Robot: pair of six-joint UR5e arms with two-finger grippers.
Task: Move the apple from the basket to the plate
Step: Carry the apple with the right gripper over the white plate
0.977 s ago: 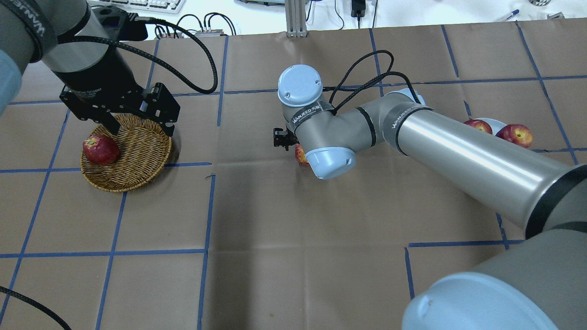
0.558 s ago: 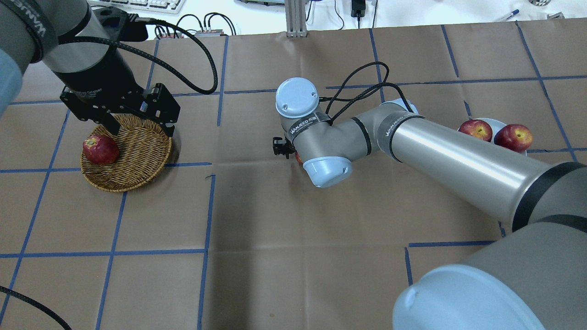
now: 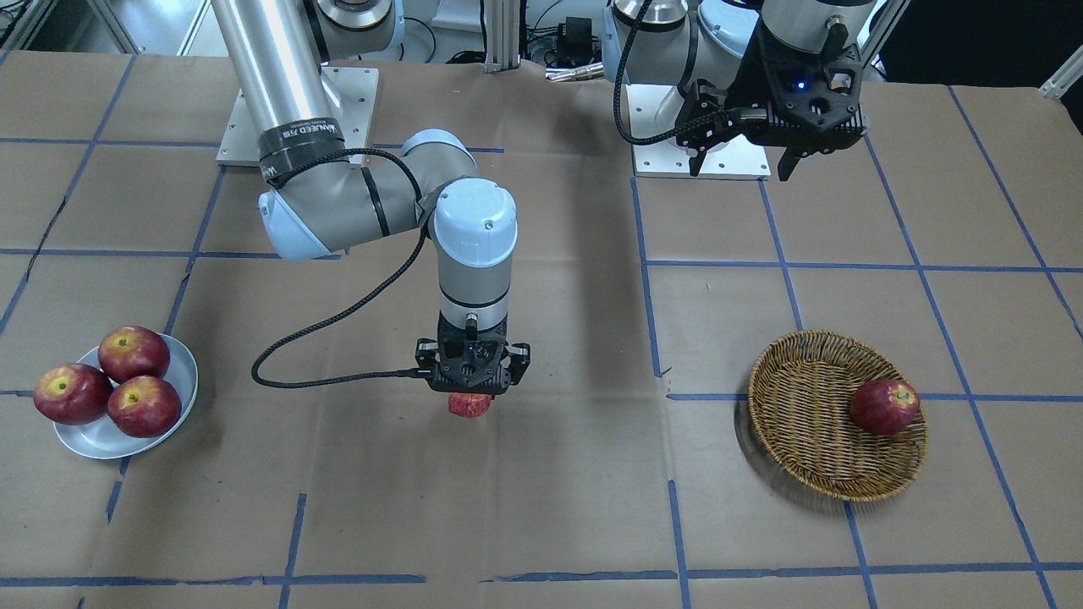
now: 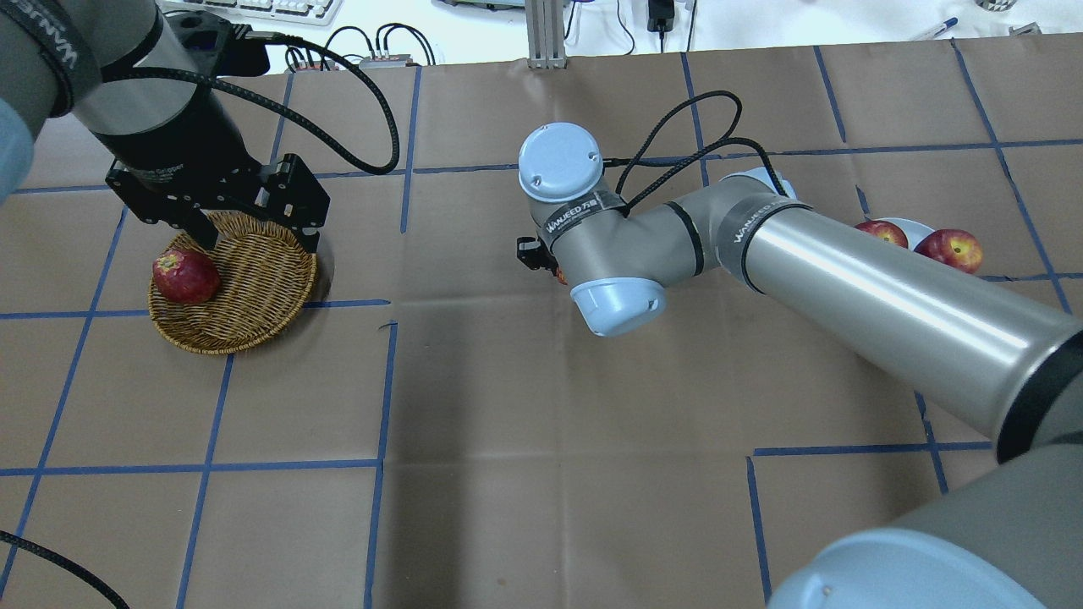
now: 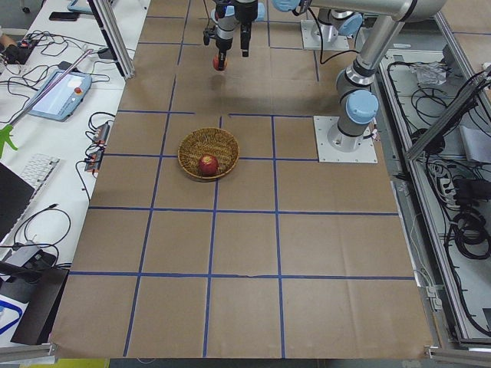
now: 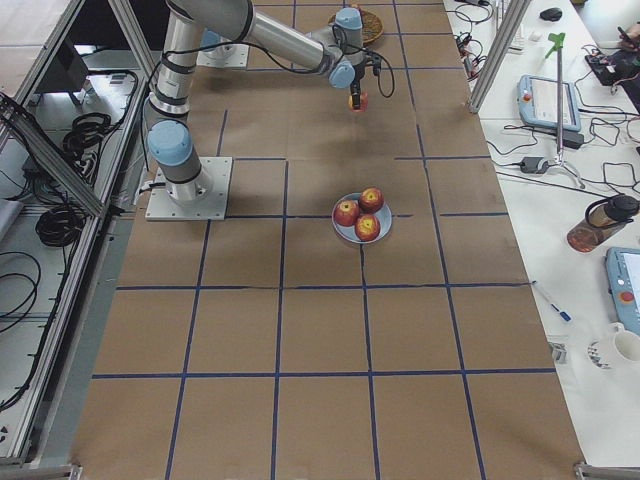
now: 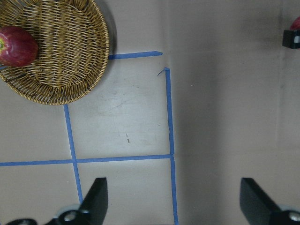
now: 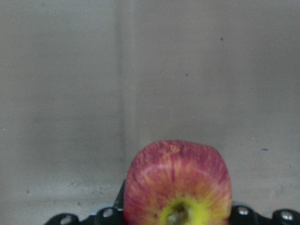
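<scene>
Black wrist band (image 4: 570,217) reads WANJEED; right claw (image 3: 470,392) grips apple (image 8: 178,183).

The right end effector (image 3: 470,396), gripping the apple (image 8: 178,183), stands a little further toward the plate (image 4: 919,227) than a moment ago, and slightly further from the robot across the surface (image 4: 508,423). Its pale blue wrist cap (image 4: 560,161) shifts the same way. From overhead, only a thin red sliver of the apple shows beneath the wrist. The forearm (image 4: 888,296) again covers part of the dark red apple (image 4: 882,231) on the plate's near side. The black cable (image 4: 719,94) arches higher.
</scene>
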